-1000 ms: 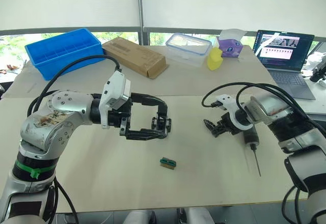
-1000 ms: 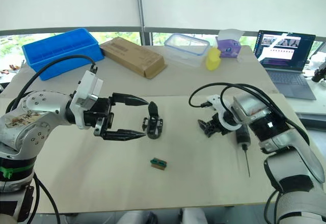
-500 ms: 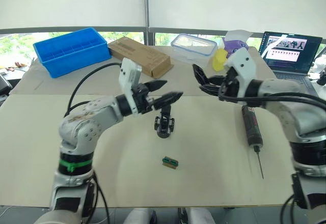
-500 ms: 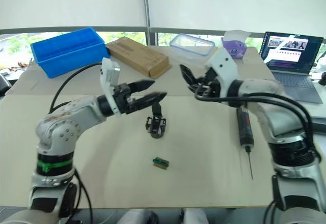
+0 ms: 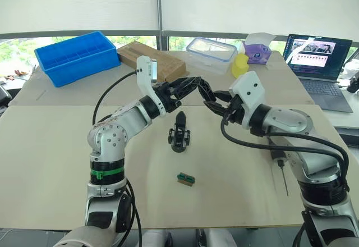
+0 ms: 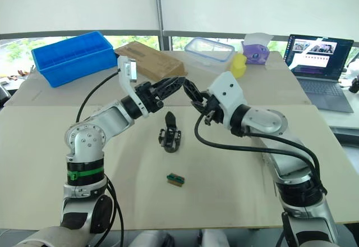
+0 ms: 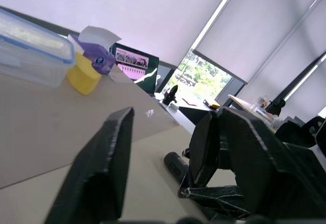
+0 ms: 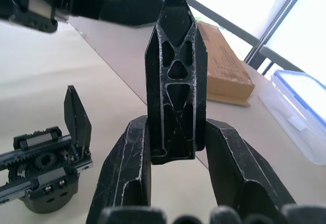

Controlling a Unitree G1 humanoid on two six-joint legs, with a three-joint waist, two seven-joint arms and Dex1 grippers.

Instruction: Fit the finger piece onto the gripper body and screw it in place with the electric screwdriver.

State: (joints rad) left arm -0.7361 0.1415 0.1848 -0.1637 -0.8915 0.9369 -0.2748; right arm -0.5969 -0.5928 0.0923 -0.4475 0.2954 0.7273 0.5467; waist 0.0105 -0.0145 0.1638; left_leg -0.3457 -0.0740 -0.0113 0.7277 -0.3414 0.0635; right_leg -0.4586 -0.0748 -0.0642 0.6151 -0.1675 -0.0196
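The gripper body (image 5: pixel 179 135) stands on the table at the middle, its one pointed finger up. Above it and to the right, my right gripper (image 8: pixel 175 132) is shut on the finger piece (image 8: pixel 174 66), a black ribbed wedge pointing out past the fingertips. My left gripper (image 5: pixel 189 86) hovers open just above the gripper body, its tips close to the finger piece, with nothing between them. The electric screwdriver (image 5: pixel 279 163) lies on the table at the right, partly hidden behind my right arm, its thin bit toward the front edge.
A small green-and-brown block (image 5: pixel 185 178) lies in front of the gripper body. Along the back are a blue bin (image 5: pixel 76 56), a cardboard box (image 5: pixel 150 63), a clear lidded container (image 5: pixel 210 49), a yellow object (image 5: pixel 240 65) and a laptop (image 5: pixel 317 59).
The right arm rose from the table and both arms swung toward each other. The left gripper left the gripper body's side. The right gripper came over from beside the screwdriver with the finger piece.
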